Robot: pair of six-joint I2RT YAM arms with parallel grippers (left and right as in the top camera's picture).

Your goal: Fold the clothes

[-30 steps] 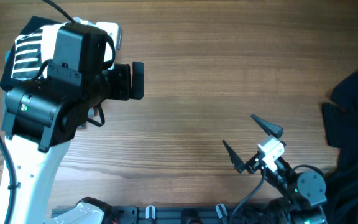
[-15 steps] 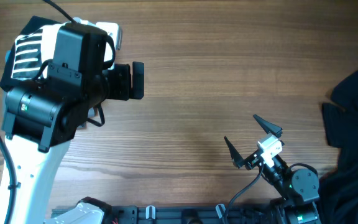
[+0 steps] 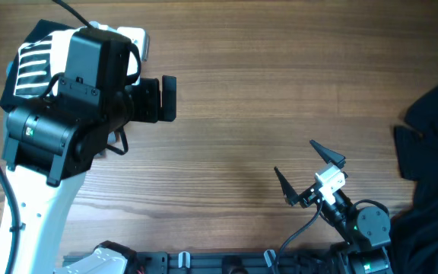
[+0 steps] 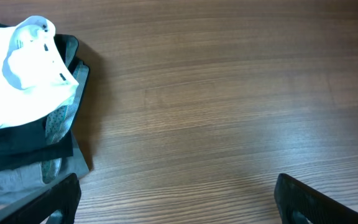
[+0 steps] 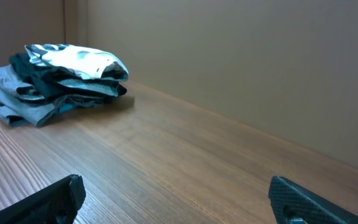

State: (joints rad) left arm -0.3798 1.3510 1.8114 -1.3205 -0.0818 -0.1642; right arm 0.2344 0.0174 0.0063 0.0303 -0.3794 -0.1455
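A folded white fabric T-shirt with a black-striped print [image 3: 33, 65] is lying on top of a neat stack of folded black and grey fabric garments [image 5: 42, 88] at the overhead view's upper left. A loose black fabric garment [image 3: 436, 164] is lying crumpled at the right edge, well apart from the stack.

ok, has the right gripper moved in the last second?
Yes, slightly. In the overhead view the right gripper and its wrist moved down a little, toward the table. Its jaws are open.
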